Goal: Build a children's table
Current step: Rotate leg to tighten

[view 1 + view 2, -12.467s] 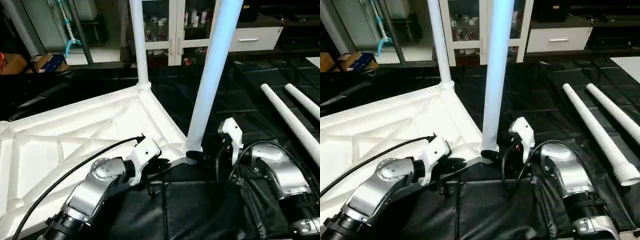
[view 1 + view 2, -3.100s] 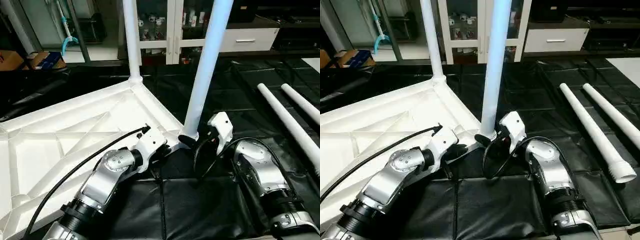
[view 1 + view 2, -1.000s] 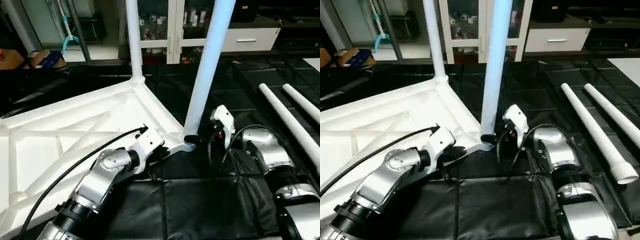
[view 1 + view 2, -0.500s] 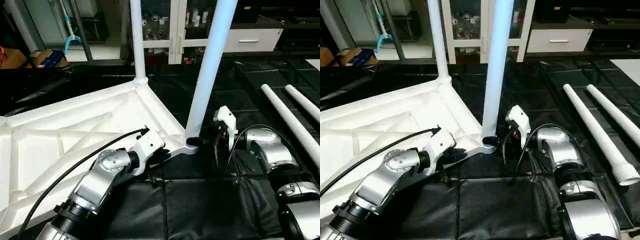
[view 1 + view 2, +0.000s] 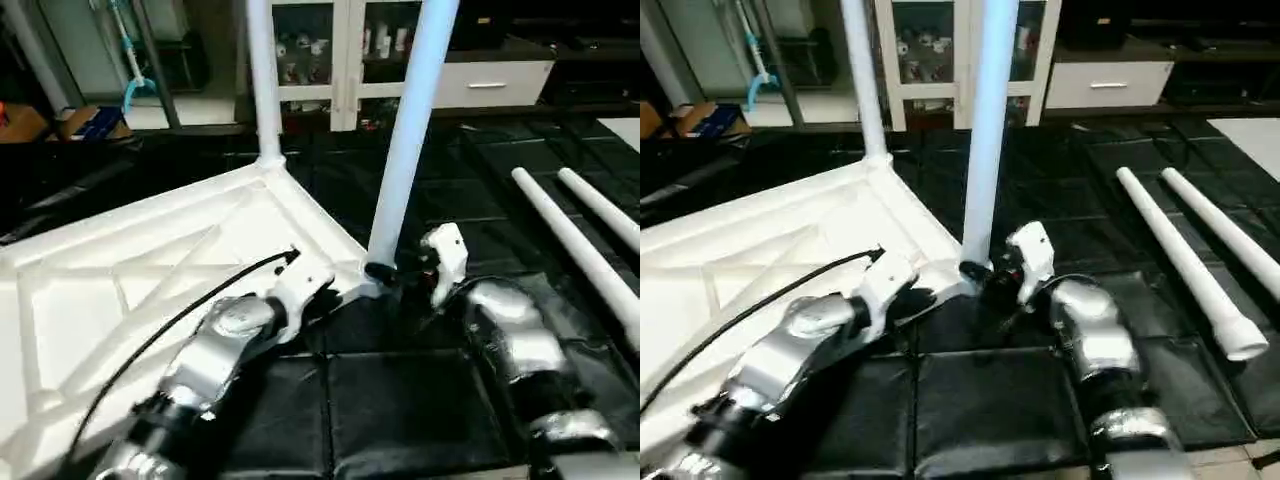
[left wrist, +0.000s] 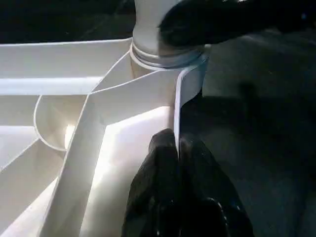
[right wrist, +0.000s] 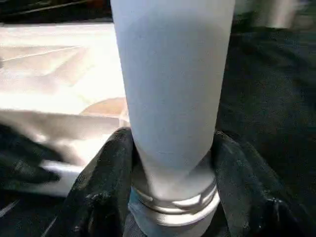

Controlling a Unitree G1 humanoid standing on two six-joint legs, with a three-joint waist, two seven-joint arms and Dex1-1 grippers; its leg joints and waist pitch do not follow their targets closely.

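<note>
Now the right gripper (image 7: 173,192) is back at the base of the near tapered white plastic leg (image 5: 405,160), clasping it at 3 o'clock of the white ribbed tabletop (image 5: 150,270), whose rim the left gripper (image 6: 176,163) pinches, ready for another screwing turn.

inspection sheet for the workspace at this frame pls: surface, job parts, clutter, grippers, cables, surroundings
Surface: black padded floor mats.
Job's things: table top lying underside up; two legs upright in corner sockets, near leg and far leg; two loose legs lying on the mats to the right.
Clutter: nothing seen.
Grippers: left gripper pinched shut on the table top's rim; right gripper clasping the near leg's base.
Cables: black cable along the left forearm.
Surroundings: white glass-door cabinet, white drawer unit.
</note>
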